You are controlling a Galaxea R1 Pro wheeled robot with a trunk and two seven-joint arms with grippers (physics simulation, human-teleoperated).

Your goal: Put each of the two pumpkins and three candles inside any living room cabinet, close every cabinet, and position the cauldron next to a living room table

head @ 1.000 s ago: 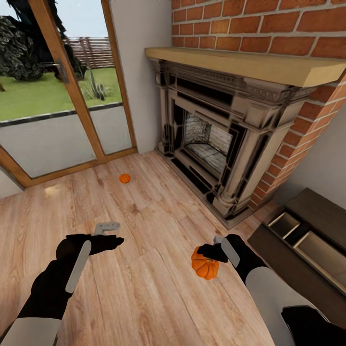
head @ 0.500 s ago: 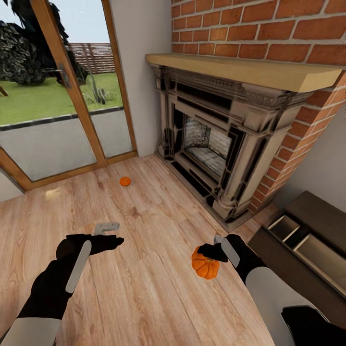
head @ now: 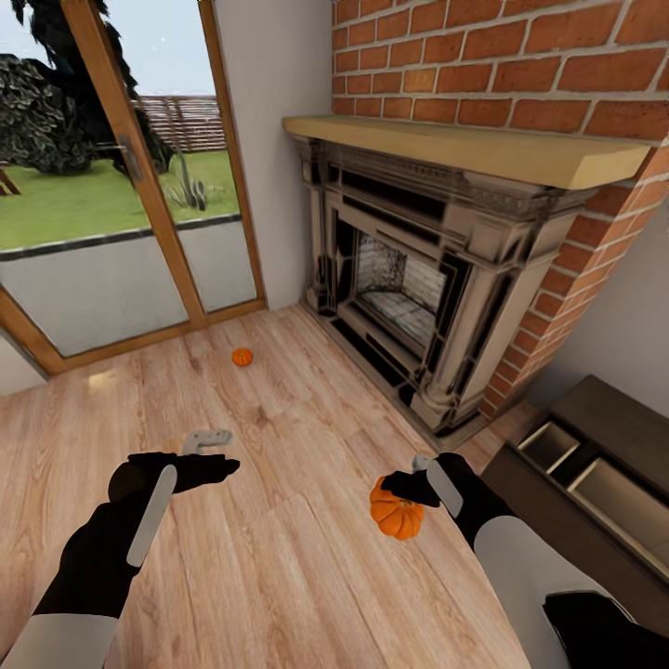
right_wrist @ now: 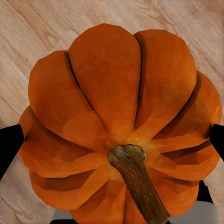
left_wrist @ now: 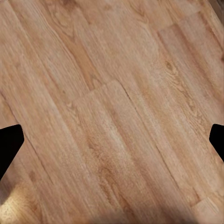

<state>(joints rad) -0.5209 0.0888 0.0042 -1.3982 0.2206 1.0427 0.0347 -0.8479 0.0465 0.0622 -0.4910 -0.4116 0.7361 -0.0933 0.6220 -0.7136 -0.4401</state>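
No text, label, brand, number or sign can be read anywhere: not on the walls, floor, furniture or any object in view.

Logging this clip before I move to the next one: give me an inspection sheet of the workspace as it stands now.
Surface: pale wood plank floor, bare under the left claw in the left wrist view.
Job's things: one pumpkin held in the right claw; second pumpkin on the floor near the glass door; cabinet at right, open on top, pale compartments showing.
Clutter: nothing seen.
Grippers: right claw shut on the pumpkin, stem toward the wrist camera; left claw open, holding nothing.
Cables: nothing seen.
Surroundings: brick fireplace with wooden mantel; garden beyond the door.
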